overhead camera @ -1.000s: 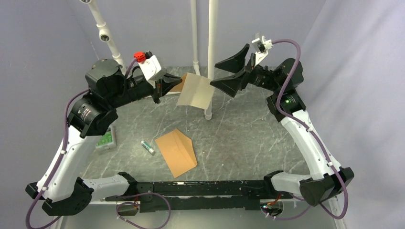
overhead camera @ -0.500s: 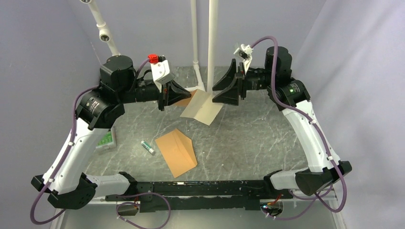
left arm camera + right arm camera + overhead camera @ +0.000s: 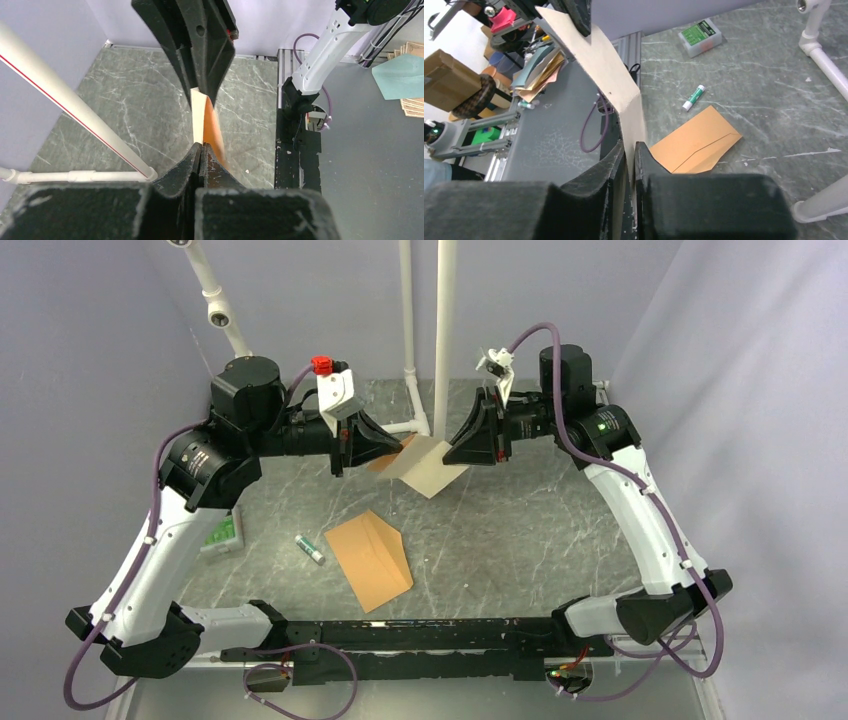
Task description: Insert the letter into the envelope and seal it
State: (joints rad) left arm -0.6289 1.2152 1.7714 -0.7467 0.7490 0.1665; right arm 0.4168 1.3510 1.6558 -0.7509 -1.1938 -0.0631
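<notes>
The letter (image 3: 430,466), a pale tan sheet with a crease, hangs in the air between my two grippers above the back of the table. My left gripper (image 3: 392,452) is shut on its left edge; in the left wrist view the jaws (image 3: 201,145) pinch the sheet (image 3: 202,116) edge-on. My right gripper (image 3: 452,454) grips the opposite edge, and in the right wrist view its jaws (image 3: 630,146) sit tight on both sides of the sheet (image 3: 610,70). The orange-brown envelope (image 3: 370,558) lies flat on the table below, flap visible (image 3: 696,145).
A glue stick (image 3: 310,548) lies just left of the envelope. A small green box (image 3: 222,533) sits at the table's left edge. Two upright white pipes (image 3: 443,340) stand right behind the held letter, with a horizontal pipe (image 3: 75,176) at their foot.
Both arms came toward the front of the table and lower with the letter. The right gripper's jaws, wide apart a second ago, have come together on the letter's right edge.
</notes>
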